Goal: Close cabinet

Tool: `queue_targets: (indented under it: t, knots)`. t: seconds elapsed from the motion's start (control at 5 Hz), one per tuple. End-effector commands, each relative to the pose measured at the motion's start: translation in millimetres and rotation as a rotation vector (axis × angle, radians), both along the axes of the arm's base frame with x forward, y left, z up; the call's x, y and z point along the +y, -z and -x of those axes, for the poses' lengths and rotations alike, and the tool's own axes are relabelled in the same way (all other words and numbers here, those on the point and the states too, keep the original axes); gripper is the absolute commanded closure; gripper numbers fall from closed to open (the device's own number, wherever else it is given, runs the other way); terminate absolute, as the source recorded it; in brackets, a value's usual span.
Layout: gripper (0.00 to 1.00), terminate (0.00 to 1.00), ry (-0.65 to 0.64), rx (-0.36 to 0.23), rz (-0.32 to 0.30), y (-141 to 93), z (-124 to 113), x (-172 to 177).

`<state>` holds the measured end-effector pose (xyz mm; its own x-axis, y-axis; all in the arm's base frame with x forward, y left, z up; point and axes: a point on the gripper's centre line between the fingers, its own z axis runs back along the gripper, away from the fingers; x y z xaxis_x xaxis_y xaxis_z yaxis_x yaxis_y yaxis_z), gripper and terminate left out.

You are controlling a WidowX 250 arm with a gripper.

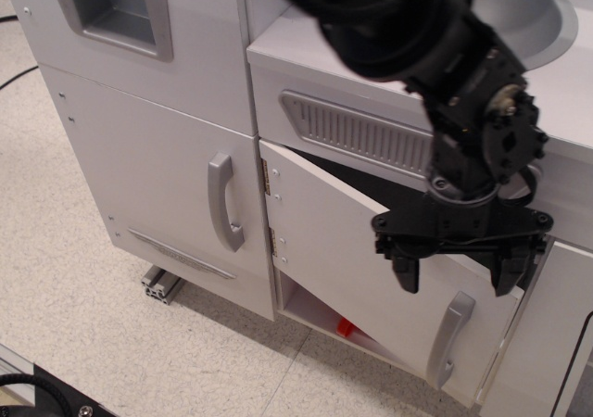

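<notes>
Below the sink counter (306, 51), the cabinet door (352, 250) hangs ajar, hinged on its left edge, free right edge swung out toward me, a dark gap along its top. My end effector (460, 273) sits in front of the door's right part, just above the handle (448, 335), fingers spread apart and pointing down, gripping nothing. I judge the push must go inward, near that free edge.

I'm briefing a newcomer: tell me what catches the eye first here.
The black gripper dominates, jaws spread, hanging in front of the cabinet door at right. That door stands ajar, a dark gap along its top and something red showing beneath it. Above sits the silver sink.
</notes>
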<state>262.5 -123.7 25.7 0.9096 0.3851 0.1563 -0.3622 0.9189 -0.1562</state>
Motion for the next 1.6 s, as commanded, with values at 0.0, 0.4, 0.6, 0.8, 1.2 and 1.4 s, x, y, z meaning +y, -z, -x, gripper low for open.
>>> queue_targets:
  t: [0.0,0.4,0.6,0.8,1.2,1.4]
  knots:
    - [0.00,0.00,0.136,-0.003,-0.073,10.4,32.3,24.0]
    - [0.00,0.00,0.118,-0.039,-0.134,59.5,13.1,24.7]
    - [0.00,0.00,0.052,-0.049,-0.121,63.6,-6.9,20.7]
    - [0.00,0.00,0.003,-0.070,-0.115,65.0,-23.2,15.1]
    - [0.00,0.00,-0.038,-0.114,-0.095,60.1,-44.2,6.8]
    - [0.00,0.00,-0.024,-0.106,-0.088,58.0,-42.2,6.7]
